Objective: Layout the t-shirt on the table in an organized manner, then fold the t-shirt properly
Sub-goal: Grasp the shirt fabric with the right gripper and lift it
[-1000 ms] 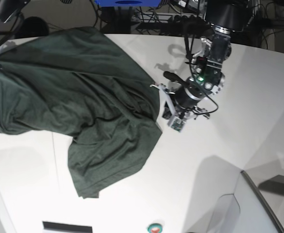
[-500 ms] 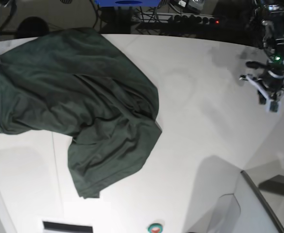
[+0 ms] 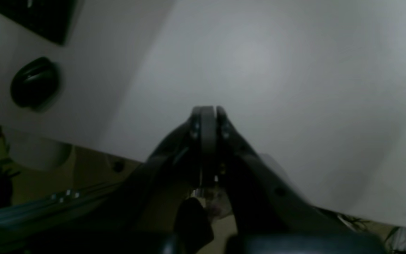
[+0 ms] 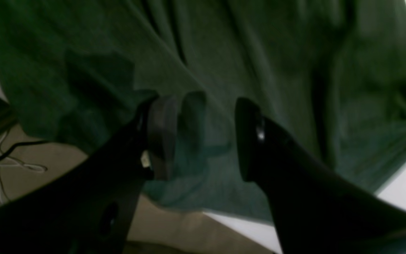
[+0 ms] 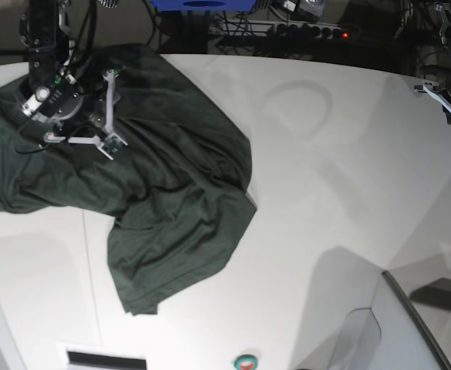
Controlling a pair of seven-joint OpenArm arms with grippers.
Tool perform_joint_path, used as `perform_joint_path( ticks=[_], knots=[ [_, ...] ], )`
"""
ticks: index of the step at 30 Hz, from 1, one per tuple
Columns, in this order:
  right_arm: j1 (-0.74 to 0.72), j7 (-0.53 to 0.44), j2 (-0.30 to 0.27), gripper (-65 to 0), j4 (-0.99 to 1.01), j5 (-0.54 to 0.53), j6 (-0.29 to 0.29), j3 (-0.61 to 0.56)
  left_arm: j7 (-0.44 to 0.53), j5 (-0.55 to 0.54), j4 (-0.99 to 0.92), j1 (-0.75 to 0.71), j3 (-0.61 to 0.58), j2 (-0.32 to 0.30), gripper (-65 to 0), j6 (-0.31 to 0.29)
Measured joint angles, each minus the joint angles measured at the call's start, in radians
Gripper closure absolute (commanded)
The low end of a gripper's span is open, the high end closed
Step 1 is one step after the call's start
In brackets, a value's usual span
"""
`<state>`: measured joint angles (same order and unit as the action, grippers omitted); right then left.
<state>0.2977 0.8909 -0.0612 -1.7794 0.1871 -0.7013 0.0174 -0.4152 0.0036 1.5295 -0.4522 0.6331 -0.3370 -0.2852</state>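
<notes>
Two arms in frame, both hands empty. T-shirt point(image 5: 148, 185) lay crumpled on the table point(image 5: 325, 200), filling the 9-to-11 o'clock part of the base view, with a tongue of fabric running down toward 7 o'clock. Lots of folds, nothing flat, upper left edge at the table rim.

Right hand point(image 5: 109, 108) sat over the shirt's upper left, around 10 o'clock in the base view. Right wrist view showed its fingers point(image 4: 162, 134) apart, green cloth behind and between them, nothing pinched. Whether the tips touched the fabric I couldn't tell; that view was blurred. Below the shirt's edge, bare floor and some loose cables point(image 4: 9, 158).

Left hand point(image 5: 450, 104) was at the far right edge of the base view, about 2 o'clock, well apart from the shirt. Left wrist view had its fingers point(image 3: 203, 130) pressed together with no gap and nothing between them, over bare white table. Dark rounded knob point(image 3: 35, 86) sat on the white surface at 9 o'clock in that view.
</notes>
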Motion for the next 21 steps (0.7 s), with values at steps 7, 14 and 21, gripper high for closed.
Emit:
perform_joint_path(
  ticks=[7,14,21],
  knots=[
    [-0.025,0.017,-0.002,-25.7,0.088,0.004,-0.002,-0.013,0.0,-0.004,0.0,0.003,-0.005,0.023,0.0,-0.003],
    [-0.042,0.014,0.0,-25.8,0.097,0.003,-0.002,-0.015,0.0,-0.004,0.0,0.003,-0.006,0.024,0.0,-0.003],
    [-0.073,0.013,0.011,-25.7,0.172,0.005,-0.003,-0.015,0.0,-0.004,0.0,0.003,-0.008,0.026,0.0,-0.003]
  ],
)
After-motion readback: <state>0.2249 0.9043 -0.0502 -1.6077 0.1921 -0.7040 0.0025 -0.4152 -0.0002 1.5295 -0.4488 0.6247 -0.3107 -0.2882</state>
